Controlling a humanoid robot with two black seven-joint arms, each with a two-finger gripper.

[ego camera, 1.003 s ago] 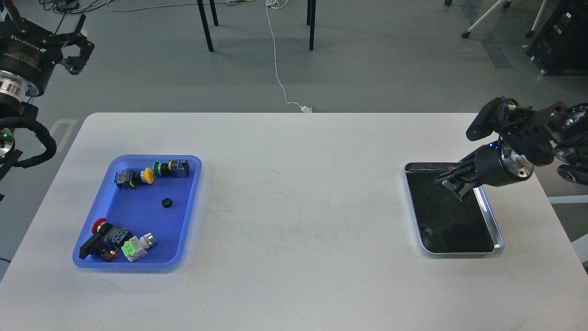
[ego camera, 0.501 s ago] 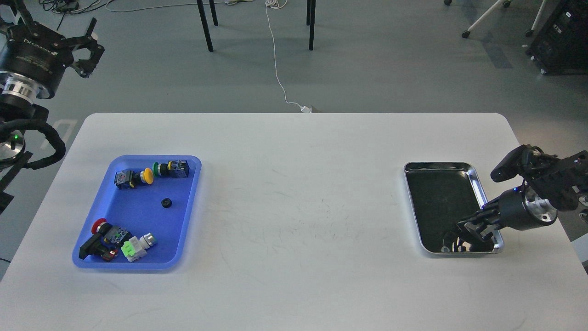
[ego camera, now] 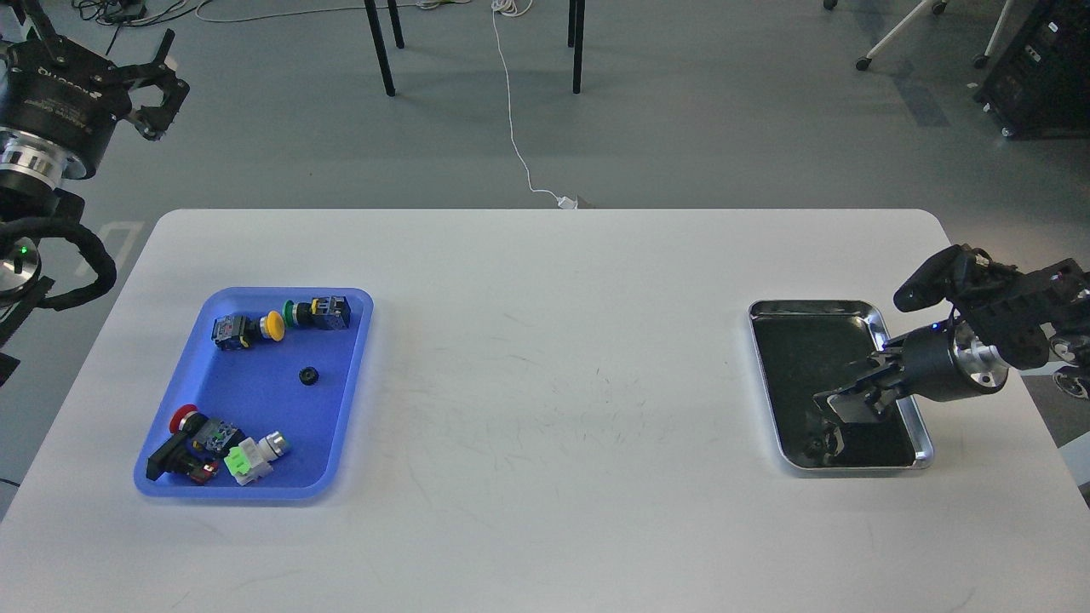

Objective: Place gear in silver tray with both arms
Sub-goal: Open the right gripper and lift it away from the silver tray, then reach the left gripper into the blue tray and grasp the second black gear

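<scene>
Right claw [ego camera: 839, 404], spread unclear, now lower over silver tray [ego camera: 856, 308]; gear [ego camera: 308, 375] in blue tray [ego camera: 264, 489]

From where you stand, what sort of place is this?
Probably a robotics lab or workshop: a white work table, a blue tray of industrial push-button switches, and loose cables over a grey floor.

Lettering on the left arm only

White lettering runs along the black wrist body of the left arm [ego camera: 53, 94], just behind its jaws, seen upside down and too blurred to read. No text, label, number or sign is legible on anything else in the head view.
</scene>
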